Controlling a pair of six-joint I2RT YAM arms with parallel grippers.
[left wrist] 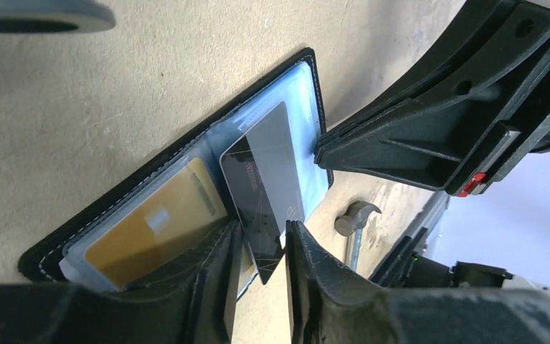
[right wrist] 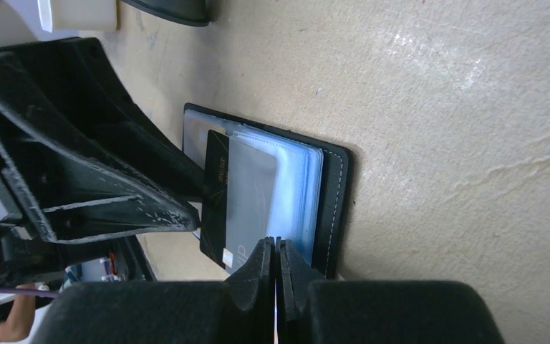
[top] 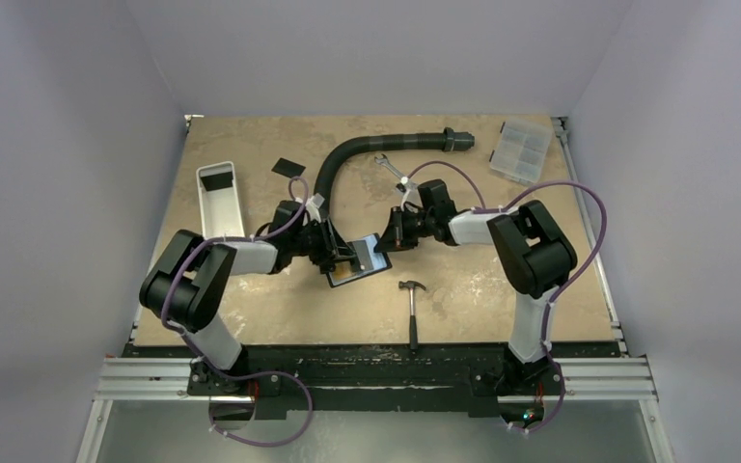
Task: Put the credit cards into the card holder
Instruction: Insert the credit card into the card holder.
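**Card half in – finish the slide**

L pincer (left wrist: 261,265) jaws parted a bit, corner of the black credit card (left wrist: 254,208) sits loose between the tips. Card's far end is under the clear sleeve (left wrist: 297,100) of the card holder (left wrist: 150,174), which lies open & flat between both pincers. R pincer (right wrist: 276,261) shut tight, tips pressing the holder's edge so it can't skate. My call: nudge the card's trailing edge w/ L, low & straight along the pocket, R pinned down. Tilt it & the corner likely snags the sleeve

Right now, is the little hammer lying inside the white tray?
No, the hammer lies on the bare table near the front edge, well apart from the white tray on the left.
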